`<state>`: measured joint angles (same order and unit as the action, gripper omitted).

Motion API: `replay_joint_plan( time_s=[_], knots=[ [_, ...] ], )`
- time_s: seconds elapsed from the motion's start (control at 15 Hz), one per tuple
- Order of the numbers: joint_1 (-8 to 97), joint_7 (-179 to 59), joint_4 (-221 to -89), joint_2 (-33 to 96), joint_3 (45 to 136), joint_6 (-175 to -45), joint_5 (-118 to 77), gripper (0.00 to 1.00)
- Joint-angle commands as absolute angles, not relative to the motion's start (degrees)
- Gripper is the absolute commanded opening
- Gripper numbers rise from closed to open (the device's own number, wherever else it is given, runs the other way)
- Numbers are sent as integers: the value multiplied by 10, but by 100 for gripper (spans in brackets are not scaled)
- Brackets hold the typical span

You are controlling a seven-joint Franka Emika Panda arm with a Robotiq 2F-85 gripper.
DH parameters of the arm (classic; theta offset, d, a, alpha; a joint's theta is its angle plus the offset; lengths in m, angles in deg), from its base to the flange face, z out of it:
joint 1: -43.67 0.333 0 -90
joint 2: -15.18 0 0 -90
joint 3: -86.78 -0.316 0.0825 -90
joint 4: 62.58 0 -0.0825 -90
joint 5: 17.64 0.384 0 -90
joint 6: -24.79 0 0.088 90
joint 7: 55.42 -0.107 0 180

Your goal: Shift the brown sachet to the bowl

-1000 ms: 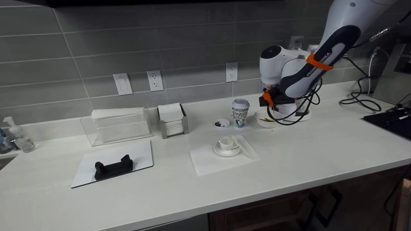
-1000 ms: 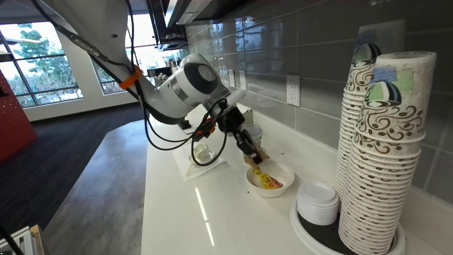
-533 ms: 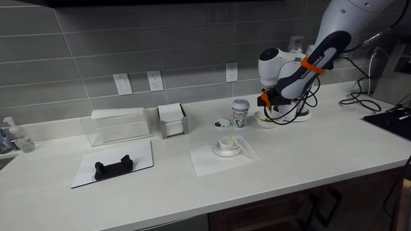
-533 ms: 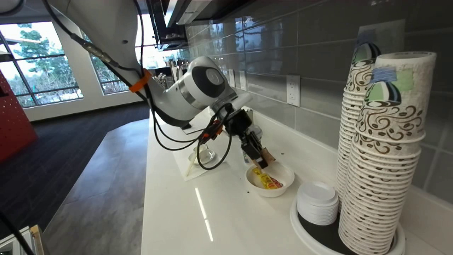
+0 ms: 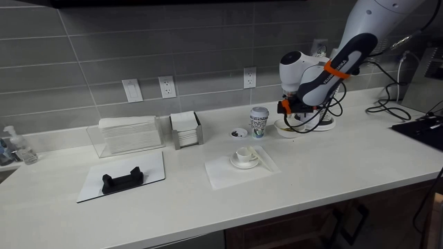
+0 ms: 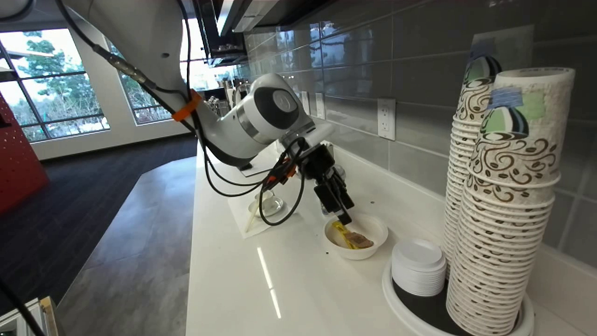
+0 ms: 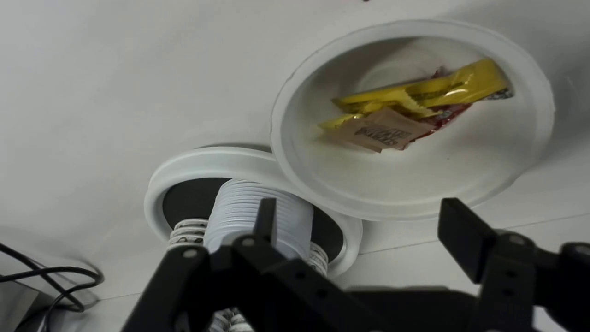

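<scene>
The brown sachet (image 7: 385, 130) lies inside the white bowl (image 7: 368, 210), resting on yellow packets (image 7: 461, 85) and a red one (image 7: 445, 115). In an exterior view the sachet (image 6: 359, 241) shows as a small brown patch toward the near side of the bowl (image 6: 383, 235). My gripper (image 7: 358, 216) stands open in the wrist view, its two dark fingers wide apart and nothing between them. Seen from outside, the gripper (image 6: 347, 212) hangs just above the bowl's far rim, apart from the sachet. Cables and the arm partly cover the bowl (image 5: 283, 133) in an exterior view.
Beside the bowl, a round tray (image 6: 389, 298) holds stacked lids (image 6: 418, 270) and tall stacks of paper cups (image 6: 508, 210). A lidded coffee cup (image 5: 259, 122) and a small dish (image 5: 238, 132) stand on its other side. Nearer the front, a teacup (image 5: 244, 154) sits on a saucer.
The gripper has moved over the bowl, toward the cup stacks, and its jaws have opened. The brown sachet, earlier between the fingers, has dropped into the bowl on the packets.
</scene>
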<state>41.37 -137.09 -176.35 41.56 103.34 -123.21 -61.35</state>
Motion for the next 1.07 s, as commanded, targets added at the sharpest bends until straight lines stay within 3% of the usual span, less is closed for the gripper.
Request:
replay_joint_plan(
  time_s=[0.0,0.4,1.0],
  knots=[
    [415,-1368,-1764,411,1034,-1215,-588,100],
    [431,-1364,-1830,341,1040,-1154,-602,100],
    [397,-1234,-2071,114,1005,-1153,-656,100]
  ],
)
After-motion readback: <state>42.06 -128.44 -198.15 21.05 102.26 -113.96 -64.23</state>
